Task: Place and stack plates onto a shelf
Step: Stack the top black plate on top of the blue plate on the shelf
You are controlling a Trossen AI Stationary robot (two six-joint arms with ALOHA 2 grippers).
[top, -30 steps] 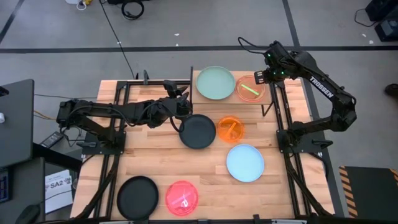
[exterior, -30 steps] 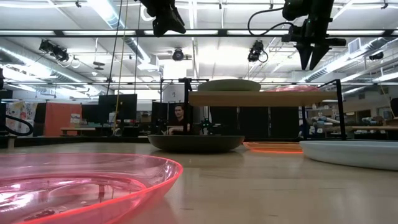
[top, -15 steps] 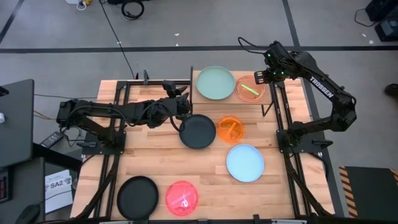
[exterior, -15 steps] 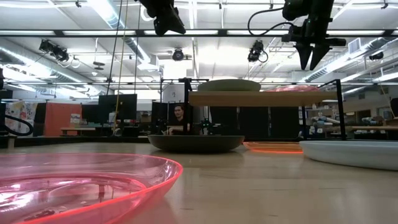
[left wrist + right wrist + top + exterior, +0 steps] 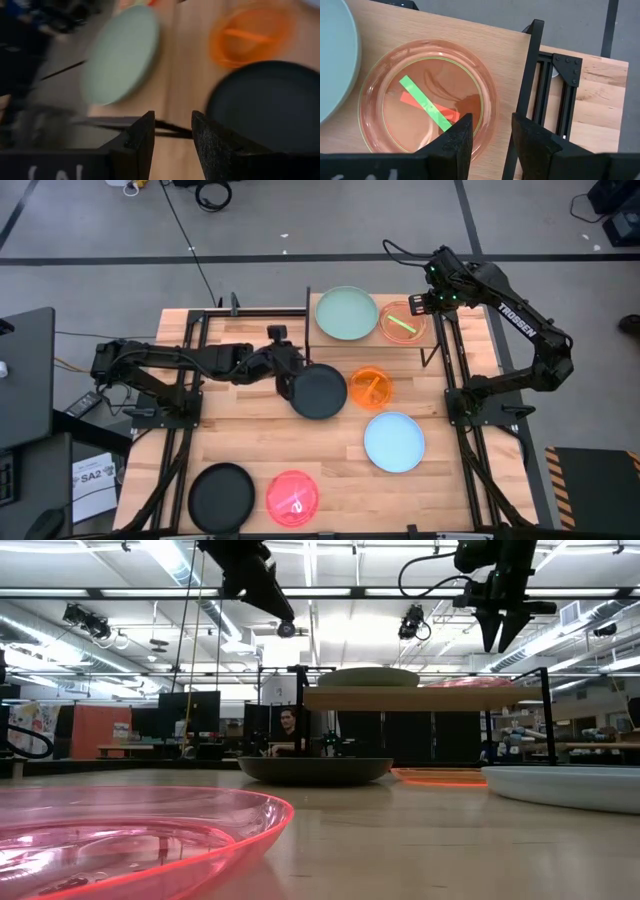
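My left gripper (image 5: 291, 372) is open and hangs in the air above the left rim of a black plate (image 5: 318, 391), which lies flat on the table; the left wrist view shows this black plate (image 5: 270, 105) beyond the fingers. My right gripper (image 5: 426, 301) is open and holds still above the right end of the shelf (image 5: 432, 340). On the shelf rest a pale green plate (image 5: 346, 313) and a translucent reddish plate (image 5: 427, 102) with a lime rim and green and red strips showing inside. In the low view both the left gripper (image 5: 284, 615) and the right gripper (image 5: 497, 638) hang well above the table.
An orange plate (image 5: 371, 387), a light blue plate (image 5: 393, 441), a second black plate (image 5: 221, 494) and a pink plate (image 5: 292, 497) lie flat on the table. Black metal frames (image 5: 458, 370) run along both sides. Bare wood lies between the near plates.
My left gripper has moved toward the table's near edge and slightly down, from beside the shelf's left end to above the black plate's left rim, tipping as it went. The right arm and all plates have kept still.
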